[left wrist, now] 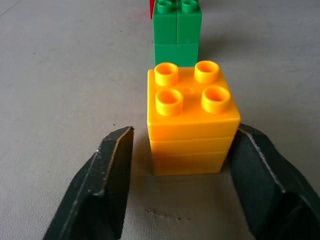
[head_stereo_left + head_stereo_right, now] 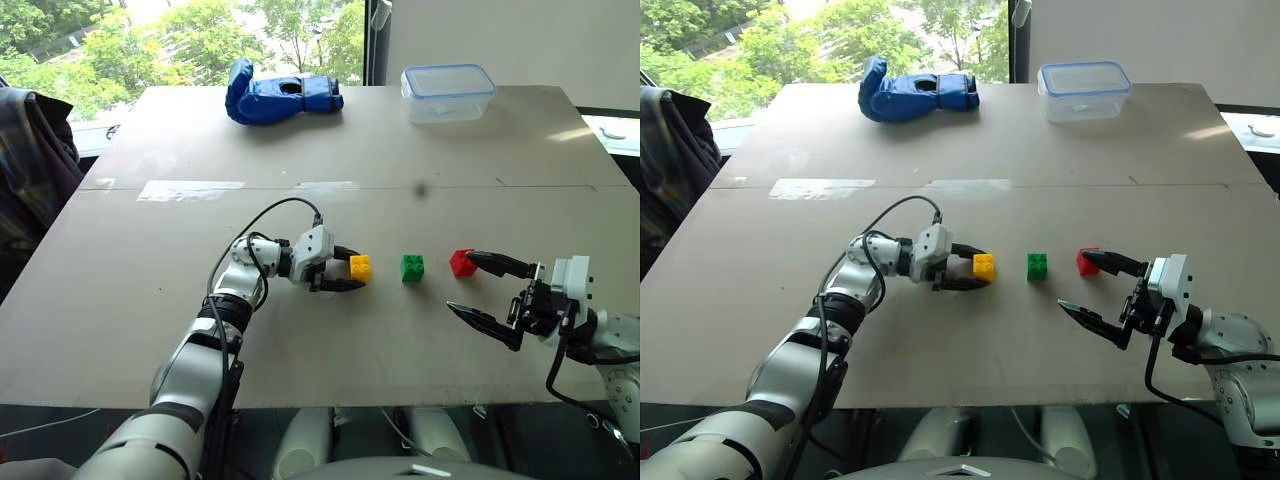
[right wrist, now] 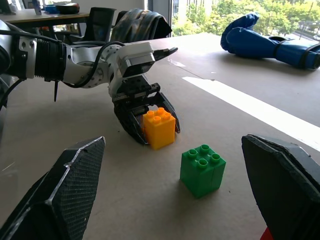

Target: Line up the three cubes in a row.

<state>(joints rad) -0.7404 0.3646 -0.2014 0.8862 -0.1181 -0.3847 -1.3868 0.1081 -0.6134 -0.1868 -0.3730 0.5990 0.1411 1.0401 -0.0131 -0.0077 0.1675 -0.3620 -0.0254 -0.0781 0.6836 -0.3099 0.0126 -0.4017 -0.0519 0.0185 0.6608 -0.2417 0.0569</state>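
Up close, the left end effector (image 1: pixel 182 165) is straddling the yellow brick (image 1: pixel 191 122), fingers spread with visible gaps; beyond it, the green brick (image 2: pixel 412 267) and red brick (image 2: pixel 461 262) are sitting beside the wide-spread right end effector (image 2: pixel 472 287).

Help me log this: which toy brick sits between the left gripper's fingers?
The yellow studded plastic brick; the green and red bricks stand free.

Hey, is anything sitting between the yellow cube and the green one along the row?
Nothing visible. Bare table separates the yellow cube from the green cube. The left gripper brackets the yellow cube, fingers open, on its side away from the green.
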